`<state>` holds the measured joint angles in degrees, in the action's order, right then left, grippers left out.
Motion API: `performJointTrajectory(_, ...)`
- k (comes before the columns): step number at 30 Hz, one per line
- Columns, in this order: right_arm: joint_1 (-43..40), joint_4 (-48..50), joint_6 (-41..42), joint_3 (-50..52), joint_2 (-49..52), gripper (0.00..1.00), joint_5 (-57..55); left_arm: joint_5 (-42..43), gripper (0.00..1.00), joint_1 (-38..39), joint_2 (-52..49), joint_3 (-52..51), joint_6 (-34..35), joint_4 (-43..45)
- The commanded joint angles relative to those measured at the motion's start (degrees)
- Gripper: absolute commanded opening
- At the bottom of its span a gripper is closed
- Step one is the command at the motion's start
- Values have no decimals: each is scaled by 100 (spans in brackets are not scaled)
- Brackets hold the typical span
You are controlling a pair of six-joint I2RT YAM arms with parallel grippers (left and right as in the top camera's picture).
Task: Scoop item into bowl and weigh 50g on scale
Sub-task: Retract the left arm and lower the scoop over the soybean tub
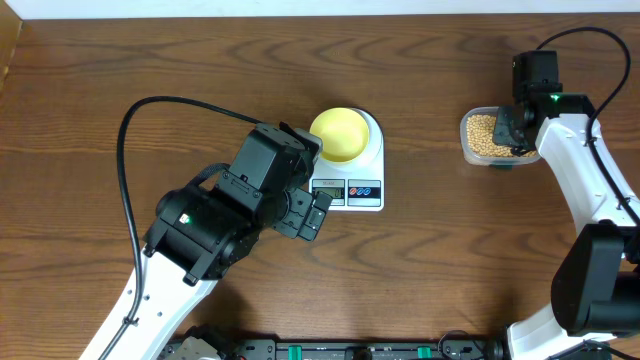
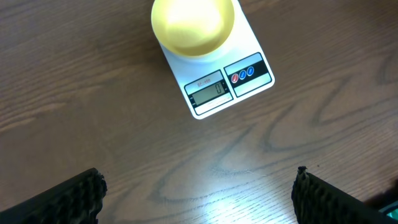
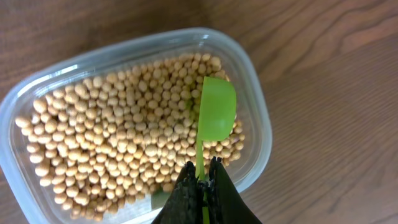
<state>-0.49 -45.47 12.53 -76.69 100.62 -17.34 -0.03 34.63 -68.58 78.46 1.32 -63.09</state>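
The pale yellow bowl (image 1: 340, 134) sits empty on the white scale (image 1: 364, 190) at the table's middle; both also show in the left wrist view, the bowl (image 2: 193, 25) on the scale (image 2: 249, 81). Tan beans (image 3: 118, 143) fill a clear plastic tub (image 3: 258, 118), seen at the right in the overhead view (image 1: 484, 135). My right gripper (image 3: 203, 177) is shut on the handle of a green scoop (image 3: 216, 112), whose empty bowl rests over the beans. My left gripper (image 2: 199, 196) is open and empty above bare table in front of the scale.
The left arm's black body (image 1: 240, 200) hangs over the table just left of the scale. The right arm (image 1: 580, 170) reaches in from the right edge. A black cable (image 1: 150, 105) loops over the left side.
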Motion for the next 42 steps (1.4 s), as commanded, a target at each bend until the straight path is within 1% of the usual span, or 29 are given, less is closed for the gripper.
performJointTrajectory(1, 15, -166, -61, 52, 66, 1, 304, -66, 98, -17, 11, 63, 2, -31)
performJointTrajectory(7, 15, -516, -90, 52, 63, 1, 1025, -63, 98, -17, 11, 63, 2, -28)
performJointTrajectory(14, 15, -577, -236, 52, 66, 1, 1644, -63, 98, -17, 11, 63, 4, -31)
performJointTrajectory(19, -20, -601, -234, 52, 66, 1, 1672, -39, 98, -17, 13, 63, 9, -31)
performJointTrajectory(24, -153, -592, -234, 52, 66, 1, 1768, 260, 98, -17, 31, 66, 7, -28)
performJointTrajectory(27, -293, -538, -236, 52, 66, 1, 1899, 260, 98, -17, 68, 66, 7, -28)
performJointTrajectory(34, -688, -345, -433, 59, 70, 1, 2614, 256, 98, -17, 337, 66, 4, 125)
performJointTrajectory(42, -782, -203, -643, 70, 76, 1, 3049, 254, 98, -17, 940, 66, 2, 341)
